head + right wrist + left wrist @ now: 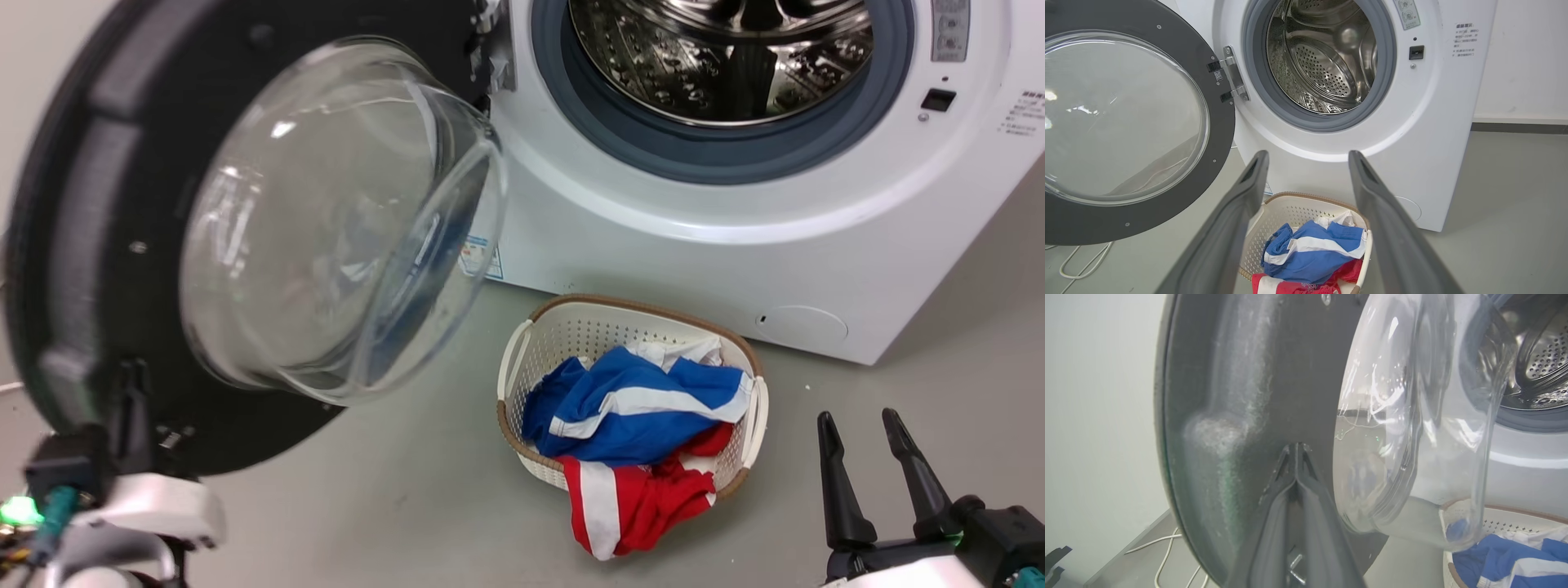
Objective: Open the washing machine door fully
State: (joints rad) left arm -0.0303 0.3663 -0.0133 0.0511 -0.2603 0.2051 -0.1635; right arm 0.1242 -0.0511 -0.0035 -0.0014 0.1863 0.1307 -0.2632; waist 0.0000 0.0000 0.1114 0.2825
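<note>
Nearest, the right gripper (857, 416) hangs with its fingers spread. At near left, the left gripper (1298, 447), fingers pressed together, touches the black rim of the washing machine door (326, 220). The door stands swung wide, left of the washing machine (653, 245).

Laundry room: white washing machine (1433, 122); clothes basket (571, 331) on grey floor (408, 490).

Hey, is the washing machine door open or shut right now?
Open. The washing machine door hangs swung out on its hinge, leaving the steel drum uncovered.
</note>
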